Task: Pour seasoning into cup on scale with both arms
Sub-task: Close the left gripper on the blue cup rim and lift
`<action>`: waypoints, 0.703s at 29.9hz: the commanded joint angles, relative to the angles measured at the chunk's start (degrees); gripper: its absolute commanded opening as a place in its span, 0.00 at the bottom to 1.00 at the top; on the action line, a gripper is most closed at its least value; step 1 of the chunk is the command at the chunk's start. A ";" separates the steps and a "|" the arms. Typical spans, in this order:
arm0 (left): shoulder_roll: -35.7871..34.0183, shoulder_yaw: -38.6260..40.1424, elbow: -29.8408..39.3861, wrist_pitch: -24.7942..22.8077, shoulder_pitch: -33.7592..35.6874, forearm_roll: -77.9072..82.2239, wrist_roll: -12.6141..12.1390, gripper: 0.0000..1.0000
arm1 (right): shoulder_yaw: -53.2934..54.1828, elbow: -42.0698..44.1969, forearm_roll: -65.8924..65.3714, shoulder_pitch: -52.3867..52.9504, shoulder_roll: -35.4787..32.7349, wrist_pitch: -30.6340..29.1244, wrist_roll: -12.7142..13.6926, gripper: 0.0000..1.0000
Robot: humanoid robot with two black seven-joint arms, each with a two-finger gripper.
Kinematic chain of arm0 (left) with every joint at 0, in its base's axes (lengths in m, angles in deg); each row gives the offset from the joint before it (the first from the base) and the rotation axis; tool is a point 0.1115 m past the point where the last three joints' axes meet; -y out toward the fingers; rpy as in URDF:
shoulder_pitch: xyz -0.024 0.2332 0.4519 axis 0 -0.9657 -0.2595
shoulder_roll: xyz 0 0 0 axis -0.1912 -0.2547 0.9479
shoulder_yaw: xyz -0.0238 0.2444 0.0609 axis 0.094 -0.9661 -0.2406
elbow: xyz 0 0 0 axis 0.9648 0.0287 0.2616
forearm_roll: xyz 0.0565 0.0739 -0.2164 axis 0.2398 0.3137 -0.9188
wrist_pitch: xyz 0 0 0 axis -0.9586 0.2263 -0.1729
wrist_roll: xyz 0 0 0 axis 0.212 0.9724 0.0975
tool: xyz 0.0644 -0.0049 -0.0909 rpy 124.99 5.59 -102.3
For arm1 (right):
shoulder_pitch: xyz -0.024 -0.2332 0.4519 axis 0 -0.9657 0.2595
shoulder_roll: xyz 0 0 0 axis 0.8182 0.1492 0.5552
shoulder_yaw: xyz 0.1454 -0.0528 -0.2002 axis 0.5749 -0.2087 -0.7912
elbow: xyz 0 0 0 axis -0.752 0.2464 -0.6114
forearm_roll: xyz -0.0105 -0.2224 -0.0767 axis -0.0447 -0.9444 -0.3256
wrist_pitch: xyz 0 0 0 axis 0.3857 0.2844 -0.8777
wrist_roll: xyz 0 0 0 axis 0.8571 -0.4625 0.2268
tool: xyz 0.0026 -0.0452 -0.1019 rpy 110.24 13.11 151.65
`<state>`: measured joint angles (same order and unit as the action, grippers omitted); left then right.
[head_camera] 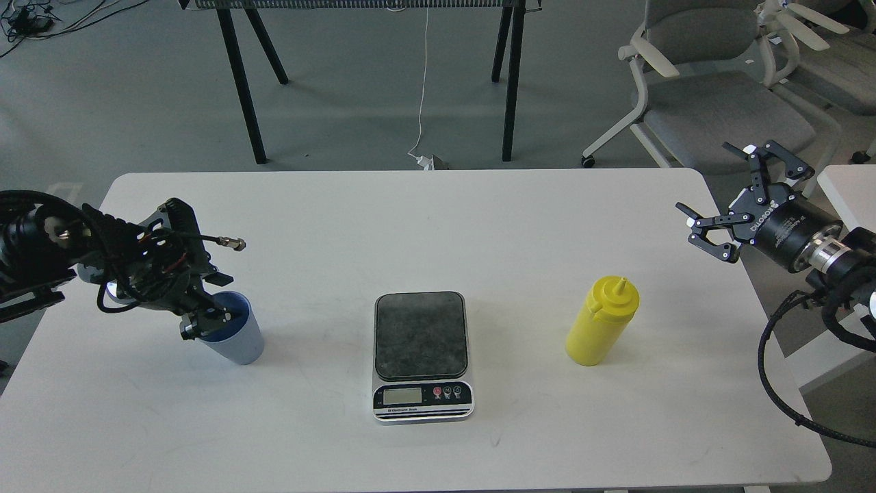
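Note:
The light-blue cup (239, 342) stands on the white table (438, 219) at the left. My left gripper (205, 319) hangs over the cup's left rim, with dark fingertips reaching into its mouth; I cannot tell whether they pinch the wall. The scale (421, 342) lies flat in the middle with nothing on its dark plate. The yellow seasoning bottle (602, 323) stands upright to the right of the scale. My right gripper (736, 198) is open and empty, above the table's right edge, up and to the right of the bottle.
Grey office chairs (712, 89) stand behind the table's right corner. Black legs of another table (239, 82) stand on the floor at the back. A second white surface (845, 185) shows at the far right edge.

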<state>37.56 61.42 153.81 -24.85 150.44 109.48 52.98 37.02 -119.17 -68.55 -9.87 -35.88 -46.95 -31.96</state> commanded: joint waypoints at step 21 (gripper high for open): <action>1.33 -1.45 -1.13 0.09 0.25 0.00 0.00 0.11 | 0.08 0.08 0.09 -1.58 -0.02 0.00 -0.08 1.00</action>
<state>38.82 59.95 152.69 -24.79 150.73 109.48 52.98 37.11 -119.10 -68.46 -11.44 -35.89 -46.95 -32.03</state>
